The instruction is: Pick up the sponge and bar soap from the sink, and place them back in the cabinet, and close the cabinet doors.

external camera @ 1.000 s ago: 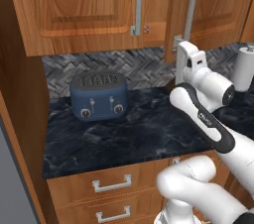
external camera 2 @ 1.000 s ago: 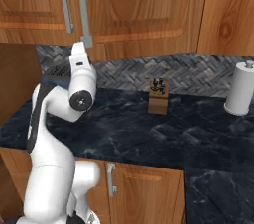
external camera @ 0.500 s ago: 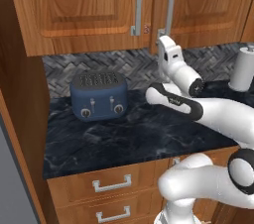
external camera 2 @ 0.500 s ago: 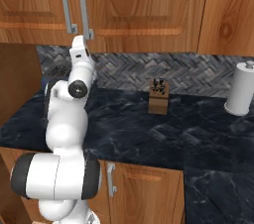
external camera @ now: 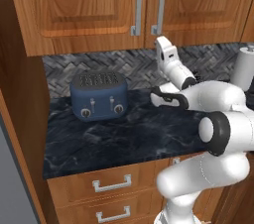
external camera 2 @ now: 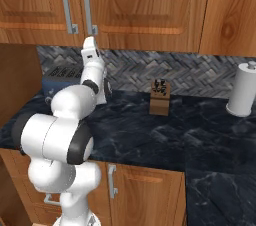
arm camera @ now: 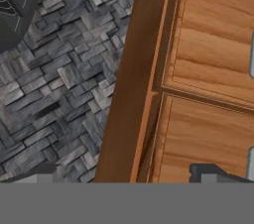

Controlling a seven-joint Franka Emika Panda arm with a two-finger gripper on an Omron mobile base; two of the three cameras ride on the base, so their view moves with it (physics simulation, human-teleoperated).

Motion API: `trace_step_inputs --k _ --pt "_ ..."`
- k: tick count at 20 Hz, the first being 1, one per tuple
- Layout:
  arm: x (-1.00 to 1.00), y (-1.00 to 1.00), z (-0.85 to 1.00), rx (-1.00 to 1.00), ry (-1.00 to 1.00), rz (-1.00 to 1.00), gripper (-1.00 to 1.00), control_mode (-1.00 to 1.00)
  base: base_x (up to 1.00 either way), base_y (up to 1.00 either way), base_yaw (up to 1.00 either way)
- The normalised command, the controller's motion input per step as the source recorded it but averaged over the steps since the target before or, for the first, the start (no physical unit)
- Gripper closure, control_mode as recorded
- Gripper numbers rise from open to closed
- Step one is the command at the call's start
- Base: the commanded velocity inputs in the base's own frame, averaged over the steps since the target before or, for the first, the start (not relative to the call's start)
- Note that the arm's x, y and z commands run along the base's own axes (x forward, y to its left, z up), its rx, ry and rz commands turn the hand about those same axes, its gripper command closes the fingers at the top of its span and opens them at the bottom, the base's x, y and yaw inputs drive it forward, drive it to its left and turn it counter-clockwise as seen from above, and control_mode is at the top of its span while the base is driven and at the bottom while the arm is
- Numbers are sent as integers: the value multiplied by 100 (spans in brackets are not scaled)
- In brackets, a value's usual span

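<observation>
While the claw [arm camera: 124, 176] stands spread and empty, raised off the dark marbled bench [external camera: 124, 134], the cabinet doors [external camera: 149, 0] lie just above and ahead of it, both shut flush; their silver bar handles [external camera: 147, 5] run vertically, smooth metal on raised-panel brown wood, herringbone tile beside

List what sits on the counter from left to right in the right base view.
Blue toaster → the arm's white hand section in front of the backsplash → small brown wooden block → white paper towel roll.
</observation>
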Motion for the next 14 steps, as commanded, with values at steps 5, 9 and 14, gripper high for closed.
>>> trace_step_inputs --k 5,9,14 --pt "8 0 1 0 4 0 -100 -100 0 0 0" --pt "8 0 6 0 6 0 -100 -100 0 0 0" --pt "0 0 2 0 6 0 -100 -100 0 0 0"
